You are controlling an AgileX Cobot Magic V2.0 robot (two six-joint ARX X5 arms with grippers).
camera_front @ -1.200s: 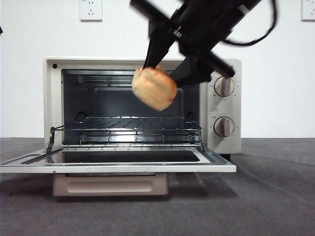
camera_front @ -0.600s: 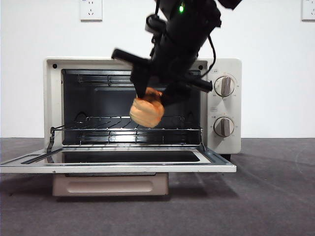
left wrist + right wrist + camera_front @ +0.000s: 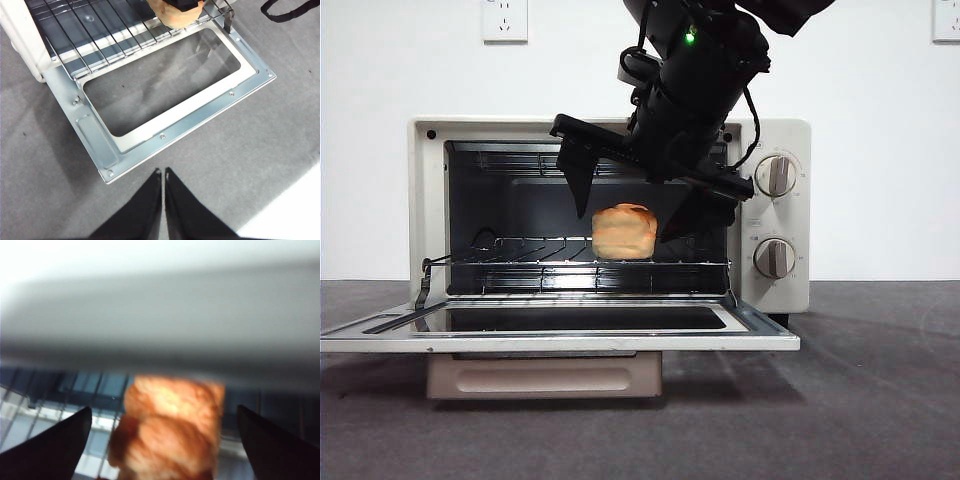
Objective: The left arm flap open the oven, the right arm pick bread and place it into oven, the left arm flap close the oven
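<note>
The cream-white oven [image 3: 425, 200] stands with its door [image 3: 560, 340] folded flat toward me. The golden bread [image 3: 623, 232] rests on the wire rack [image 3: 520, 265] inside, near the middle. My right gripper [image 3: 626, 222] reaches into the opening from above and is open, one jaw on each side of the bread and apart from it. Its wrist view shows the bread [image 3: 170, 435] between the spread jaws of the right gripper [image 3: 162, 412]. My left gripper [image 3: 163, 172] is shut and empty, hovering over the grey table in front of the open door [image 3: 165, 125]; the bread [image 3: 172, 17] shows at that view's edge.
Two round knobs [image 3: 776, 176] [image 3: 775, 257] sit on the oven's right panel. A wall outlet [image 3: 504, 18] is on the white wall behind. A black cable [image 3: 287, 7] hangs from the right arm.
The right gripper carried the bread down and into the oven, then spread its jaws. The bread now lies on the rack, free of the jaws.
</note>
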